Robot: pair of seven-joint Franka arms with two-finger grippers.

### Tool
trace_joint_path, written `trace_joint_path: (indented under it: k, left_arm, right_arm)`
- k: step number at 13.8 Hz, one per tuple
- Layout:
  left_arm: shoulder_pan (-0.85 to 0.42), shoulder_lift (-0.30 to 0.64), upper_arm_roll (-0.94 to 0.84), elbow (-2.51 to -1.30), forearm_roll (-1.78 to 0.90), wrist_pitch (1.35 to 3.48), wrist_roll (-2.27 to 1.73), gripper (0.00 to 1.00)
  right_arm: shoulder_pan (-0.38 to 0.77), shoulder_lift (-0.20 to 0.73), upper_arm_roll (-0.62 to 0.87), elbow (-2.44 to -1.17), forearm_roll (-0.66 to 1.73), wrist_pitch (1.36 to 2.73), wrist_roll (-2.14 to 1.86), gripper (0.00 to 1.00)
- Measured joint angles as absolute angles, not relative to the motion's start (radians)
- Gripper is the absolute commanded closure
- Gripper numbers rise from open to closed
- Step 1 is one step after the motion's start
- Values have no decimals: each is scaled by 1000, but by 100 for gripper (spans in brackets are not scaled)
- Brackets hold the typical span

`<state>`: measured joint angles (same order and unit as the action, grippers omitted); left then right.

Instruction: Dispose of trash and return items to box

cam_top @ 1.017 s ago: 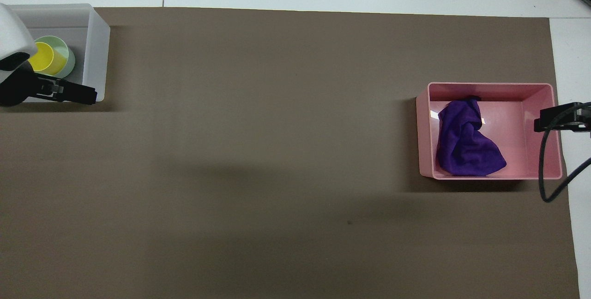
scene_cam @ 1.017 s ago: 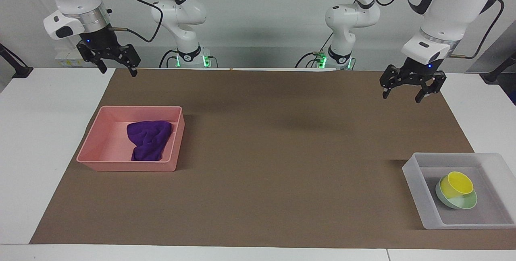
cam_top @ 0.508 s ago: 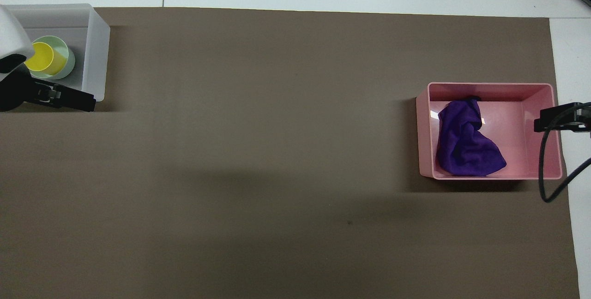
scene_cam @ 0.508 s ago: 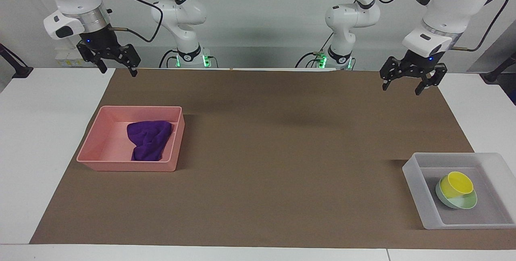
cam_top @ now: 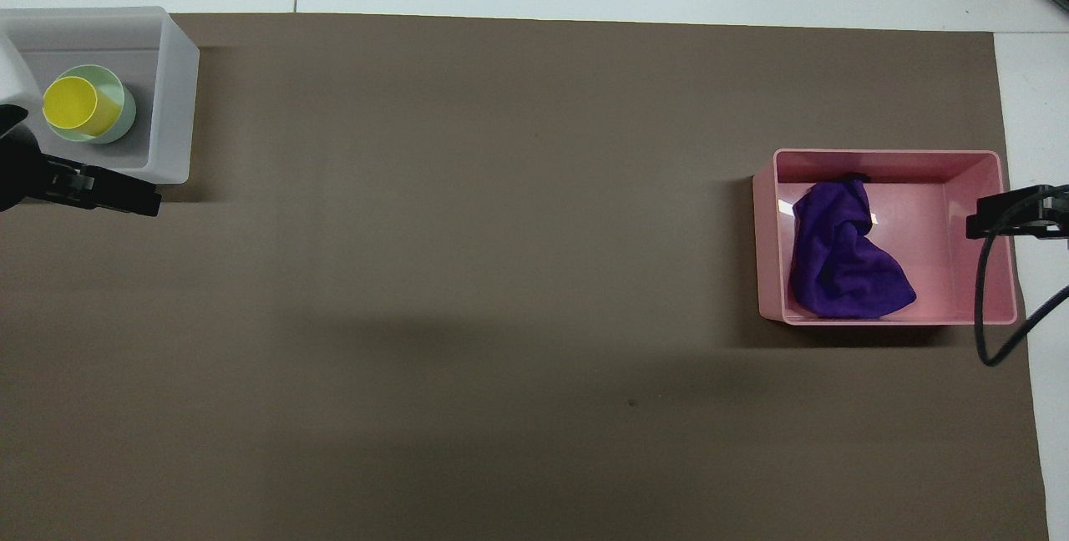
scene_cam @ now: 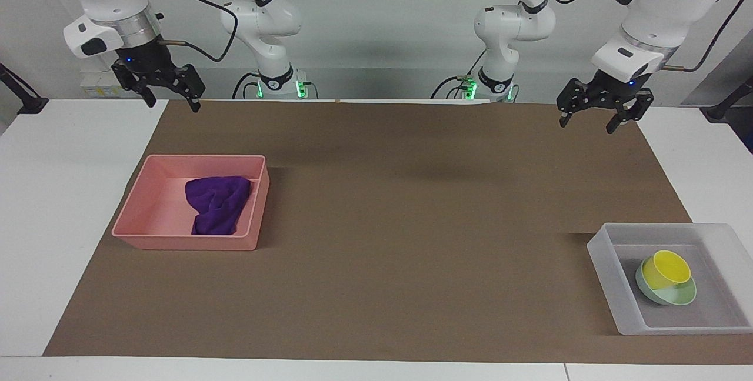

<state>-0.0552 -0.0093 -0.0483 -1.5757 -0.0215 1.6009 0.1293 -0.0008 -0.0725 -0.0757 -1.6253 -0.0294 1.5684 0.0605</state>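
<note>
The purple rag [scene_cam: 216, 204] lies crumpled in the pink tray [scene_cam: 141, 193]; it also shows in the overhead view [cam_top: 839, 261]. The yellow cup [scene_cam: 666, 268] sits tilted in the mint-green bowl [scene_cam: 676, 297], inside the translucent white box [scene_cam: 612, 287] at the left arm's end of the table. Cup [cam_top: 71, 103], bowl [cam_top: 121, 111] and box [cam_top: 171, 98] also show from above. My left gripper [scene_cam: 586, 127] is open and empty, raised over the brown mat at the robots' edge. My right gripper [scene_cam: 174, 106] is open and empty, raised over the mat's corner at the right arm's end.
A brown mat [scene_cam: 412, 222] covers most of the white table [scene_cam: 53, 193]. The pink tray stands at the right arm's end, the box at the left arm's end. A black cable [cam_top: 990, 307] hangs from the right arm over the pink tray's edge.
My left gripper has risen and drawn back toward the robots, away from the box, uncovering a little more of the cup and bowl from above. The right arm has not moved.
</note>
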Motion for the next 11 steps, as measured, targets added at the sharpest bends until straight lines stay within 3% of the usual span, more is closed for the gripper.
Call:
trace_joint_path:
  k: [11]
  left_arm:
    - [-55, -15, -40, -1597, -22, 1569, 126, 0]
  right_arm:
    - [-1, -73, -76, -1625, -29, 1568, 60, 0]
